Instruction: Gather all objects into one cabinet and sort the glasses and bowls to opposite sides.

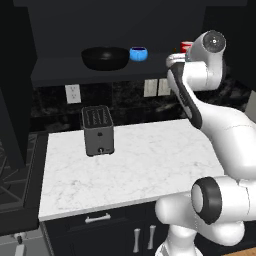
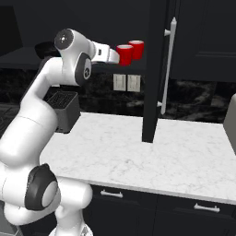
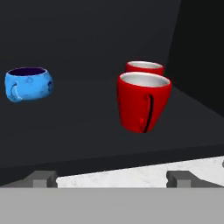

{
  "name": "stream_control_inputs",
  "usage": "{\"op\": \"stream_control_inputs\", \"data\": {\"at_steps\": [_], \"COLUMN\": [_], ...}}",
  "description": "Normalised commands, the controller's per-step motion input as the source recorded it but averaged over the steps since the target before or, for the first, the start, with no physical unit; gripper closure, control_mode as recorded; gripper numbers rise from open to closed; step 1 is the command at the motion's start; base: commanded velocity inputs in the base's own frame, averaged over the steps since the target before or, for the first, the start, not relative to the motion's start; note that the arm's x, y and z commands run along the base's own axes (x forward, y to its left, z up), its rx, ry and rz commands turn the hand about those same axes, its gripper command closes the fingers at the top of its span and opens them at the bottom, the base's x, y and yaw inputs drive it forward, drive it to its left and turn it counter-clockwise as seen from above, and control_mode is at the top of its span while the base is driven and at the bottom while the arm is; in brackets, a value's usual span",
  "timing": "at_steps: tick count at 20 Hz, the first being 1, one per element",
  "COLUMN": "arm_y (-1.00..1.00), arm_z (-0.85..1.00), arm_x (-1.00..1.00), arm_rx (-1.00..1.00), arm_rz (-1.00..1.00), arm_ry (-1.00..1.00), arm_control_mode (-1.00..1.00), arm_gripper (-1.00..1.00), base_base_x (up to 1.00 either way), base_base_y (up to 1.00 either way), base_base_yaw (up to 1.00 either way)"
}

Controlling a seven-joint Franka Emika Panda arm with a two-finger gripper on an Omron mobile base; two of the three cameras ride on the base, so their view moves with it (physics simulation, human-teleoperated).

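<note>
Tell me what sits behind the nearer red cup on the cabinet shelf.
A second red cup stands right behind the nearer red cup; its rim and upper wall show, its lower body is covered.

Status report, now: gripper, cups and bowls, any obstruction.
Gripper open, empty, facing the cabinet shelf. Two red cups right; blue cup and black bowl left. Nothing in the way.

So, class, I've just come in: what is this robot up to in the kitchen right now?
The white arm reaches up to the black wall cabinet, its hand open and empty just in front of the shelf edge. On the shelf the black bowl and blue cup sit to the left; two red cups stand together on the right. A grey toaster stands on the white counter below. The sorting isn't done yet.
</note>
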Motion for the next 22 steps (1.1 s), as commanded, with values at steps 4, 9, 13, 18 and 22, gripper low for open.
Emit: {"op": "stream_control_inputs", "data": {"at_steps": [4, 9, 13, 18, 22], "arm_y": [0.84, 0.8, 0.19, 0.0, 0.1], "arm_z": [0.07, 0.01, 0.0, 0.02, 0.0], "arm_x": [0.28, 0.54, 0.49, 0.37, 0.45], "arm_rx": [0.0, 0.0, 0.0, 0.0, 0.01], "arm_rz": [0.0, 0.0, 0.0, 0.0, 0.0], "arm_ry": [-0.01, 0.0, 0.02, 0.0, 0.02], "arm_control_mode": [-1.0, -1.0, -1.0, -1.0, -1.0], "arm_gripper": [-1.0, -1.0, -1.0, -1.0, -1.0], "base_base_x": [0.0, 0.0, 0.0, 0.0, 0.0], "base_base_y": [0.0, 0.0, 0.0, 0.0, 0.0], "base_base_yaw": [0.0, 0.0, 0.0, 0.0, 0.0]}}
